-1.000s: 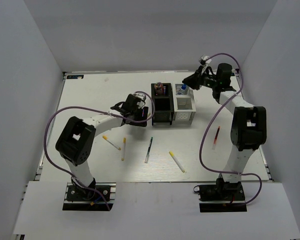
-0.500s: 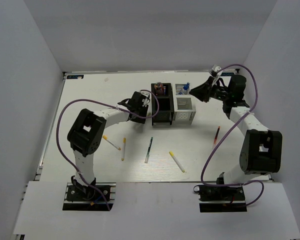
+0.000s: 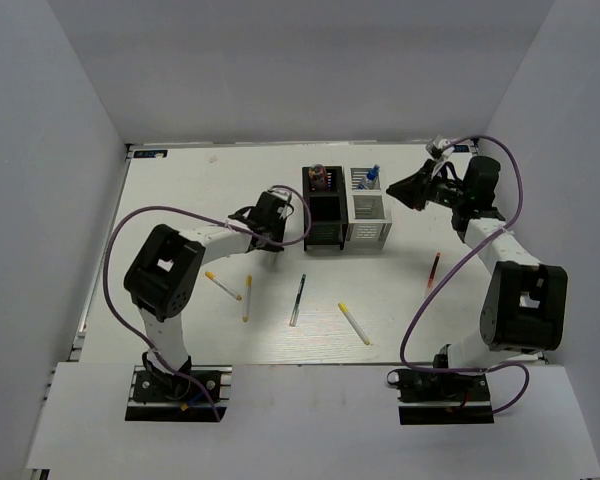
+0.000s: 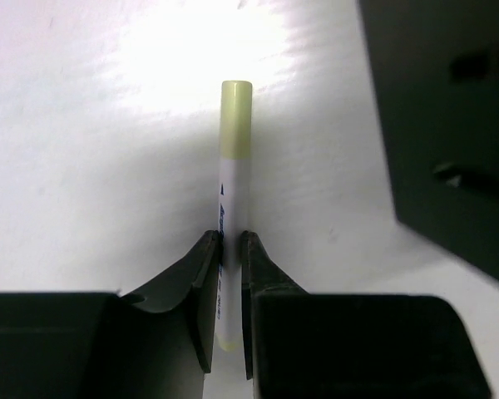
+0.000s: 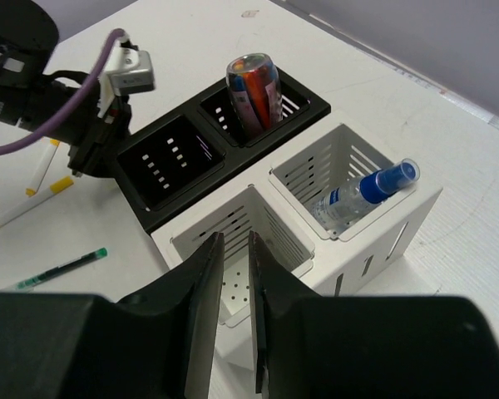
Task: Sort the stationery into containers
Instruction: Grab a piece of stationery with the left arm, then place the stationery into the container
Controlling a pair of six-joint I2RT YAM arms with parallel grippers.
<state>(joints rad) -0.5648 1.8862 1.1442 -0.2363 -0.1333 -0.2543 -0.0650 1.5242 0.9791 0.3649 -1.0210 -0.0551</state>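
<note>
In the top view, your left gripper (image 3: pixel 270 228) sits low on the white table (image 3: pixel 180 190), just beside the black holder (image 3: pixel 325 238). You cannot tell from here how its fingers stand. Your right gripper (image 3: pixel 412 188) hangs near the white holder (image 3: pixel 368 235). The pink tube (image 3: pixel 321 176) stands in the black holder's rear compartment, and the blue-capped bottle (image 3: pixel 368 178) is in the white holder's rear one. Three loose white pens (image 3: pixel 223 286), a dark pen (image 3: pixel 298 300) and a red pen (image 3: pixel 435 271) lie on the table. Plain pale walls (image 3: pixel 70 120) close it in on three sides.

In the left wrist view, your left gripper (image 4: pixel 230 241) pinches the barrel of a yellow-ended pen (image 4: pixel 235 166) that lies on the table with its yellow end pointing away. The black holder (image 4: pixel 449 125) stands to the right, apart from the pen. The pen's near end shows between the fingers.

In the right wrist view, your right gripper (image 5: pixel 237 245) has its fingers only a narrow slit apart, with nothing between them. It hangs beside the white holder (image 5: pixel 374 249). The bottle (image 5: pixel 366 191) leans in its rear compartment, and the tube (image 5: pixel 254 83) stands upright in the black holder (image 5: pixel 308 101). The dark pen (image 5: pixel 62 270) is partly cut off by the gripper body.
</note>
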